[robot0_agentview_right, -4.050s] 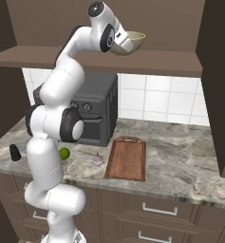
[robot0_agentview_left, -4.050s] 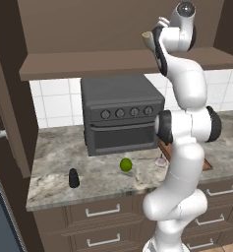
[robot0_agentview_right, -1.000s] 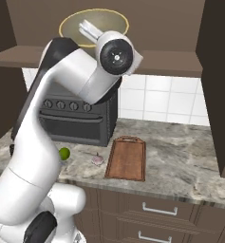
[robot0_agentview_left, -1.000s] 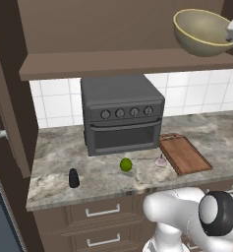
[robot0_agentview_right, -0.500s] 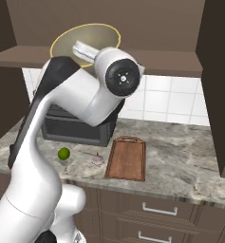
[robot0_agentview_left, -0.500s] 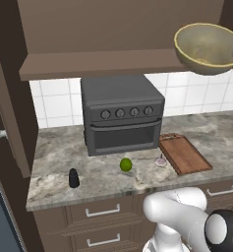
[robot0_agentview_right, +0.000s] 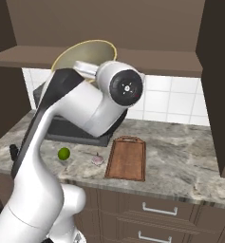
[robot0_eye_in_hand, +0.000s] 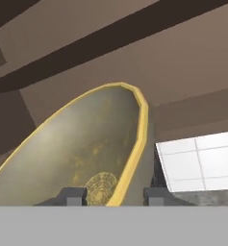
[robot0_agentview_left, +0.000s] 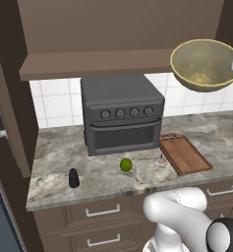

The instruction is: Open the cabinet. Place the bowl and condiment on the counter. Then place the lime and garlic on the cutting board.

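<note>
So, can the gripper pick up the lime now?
Probably not yet: the gripper is shut on the bowl's rim, high above the counter. The lime itself lies uncovered.

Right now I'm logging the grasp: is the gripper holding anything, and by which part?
Yes. The gripper holds the bowl by its rim, one finger inside and one outside the wall.

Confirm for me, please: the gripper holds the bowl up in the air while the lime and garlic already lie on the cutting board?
Not quite. The left base view shows the lime and garlic on the counter, beside the cutting board. The gripper does hold the bowl aloft.
</note>
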